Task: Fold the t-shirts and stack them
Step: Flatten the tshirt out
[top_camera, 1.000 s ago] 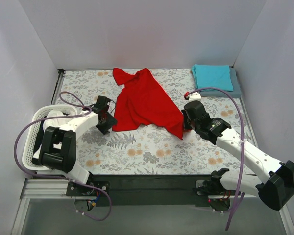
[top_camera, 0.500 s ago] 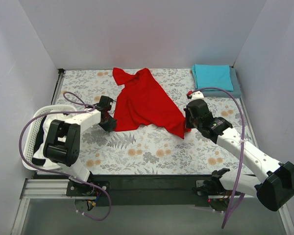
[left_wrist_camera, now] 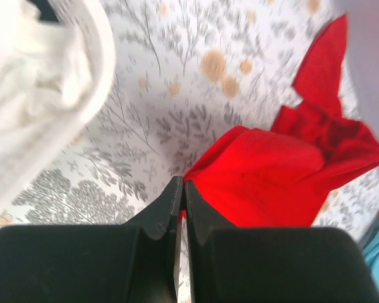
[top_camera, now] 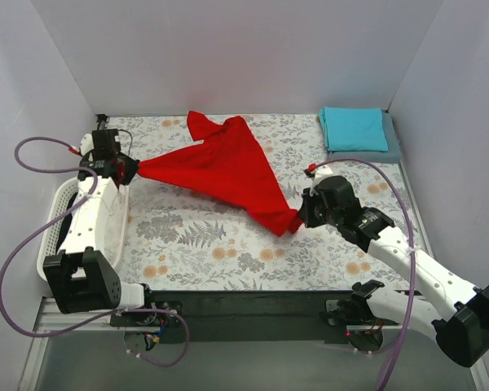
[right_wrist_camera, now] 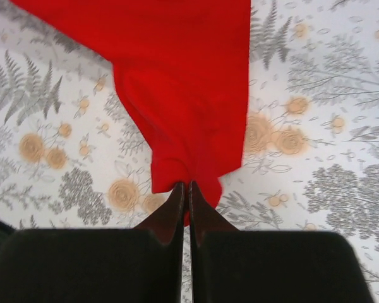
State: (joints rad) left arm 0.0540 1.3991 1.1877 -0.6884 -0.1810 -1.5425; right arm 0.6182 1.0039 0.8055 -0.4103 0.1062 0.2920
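The red t-shirt [top_camera: 224,167] is stretched across the middle of the flowered table between both grippers. My left gripper [top_camera: 130,169] holds its left corner up at the far left; in the left wrist view the gripper [left_wrist_camera: 182,187] is shut on that corner of the red t-shirt [left_wrist_camera: 265,183]. My right gripper [top_camera: 300,218] pinches the shirt's lower right corner; in the right wrist view it [right_wrist_camera: 186,187] is shut on the red t-shirt [right_wrist_camera: 183,95]. A folded teal t-shirt [top_camera: 354,128] lies on a folded grey-blue one [top_camera: 391,149] at the back right.
A white lattice basket [top_camera: 53,224] stands at the left edge under the left arm, white cloth inside; its rim [left_wrist_camera: 57,82] shows in the left wrist view. White walls enclose the table on three sides. Purple cables loop from both arms.
The left gripper closed on the shirt's left corner and pulled it far left and back, spreading the shirt out. The right gripper, still shut on its corner, shifted slightly nearer.
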